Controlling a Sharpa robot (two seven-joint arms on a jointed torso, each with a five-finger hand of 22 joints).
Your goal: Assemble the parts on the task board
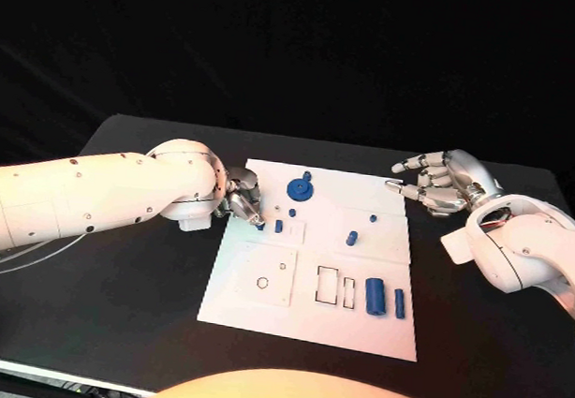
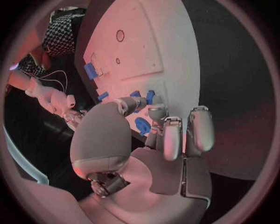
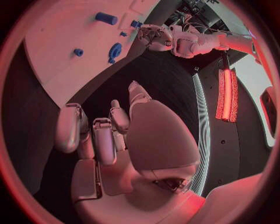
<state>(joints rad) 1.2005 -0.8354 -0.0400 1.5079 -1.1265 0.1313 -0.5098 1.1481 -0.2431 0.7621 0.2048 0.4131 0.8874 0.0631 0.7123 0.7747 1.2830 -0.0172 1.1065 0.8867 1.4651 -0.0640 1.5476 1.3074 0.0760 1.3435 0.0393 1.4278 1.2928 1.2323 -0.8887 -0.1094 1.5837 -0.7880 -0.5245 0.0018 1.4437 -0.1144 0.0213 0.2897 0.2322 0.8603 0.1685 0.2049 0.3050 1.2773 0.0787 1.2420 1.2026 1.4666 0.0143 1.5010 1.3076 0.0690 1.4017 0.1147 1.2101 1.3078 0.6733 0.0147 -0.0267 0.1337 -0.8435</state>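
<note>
The white task board (image 1: pixel 308 304) lies mid-table. My left hand (image 1: pixel 243 200) reaches over its left edge, and thumb and a finger pinch a small blue part (image 1: pixel 260 224) right beside a blue peg (image 1: pixel 278 225) standing in the board. In the left wrist view the fingertips (image 2: pixel 155 110) meet at the blue part (image 2: pixel 150 96), close to the blue gear (image 2: pixel 142 126). The gear (image 1: pixel 299 191) sits at the board's far side. My right hand (image 1: pixel 436 182) hovers off the far right corner, fingers loosely bent and apart, holding nothing.
Another small blue part (image 1: pixel 351 237) stands mid-board. A blue cylinder (image 1: pixel 376 295) and a slim blue bar (image 1: pixel 400 303) lie near the front right, beside outlined slots (image 1: pixel 328 285). Bare black table (image 1: pixel 131 289) surrounds the board.
</note>
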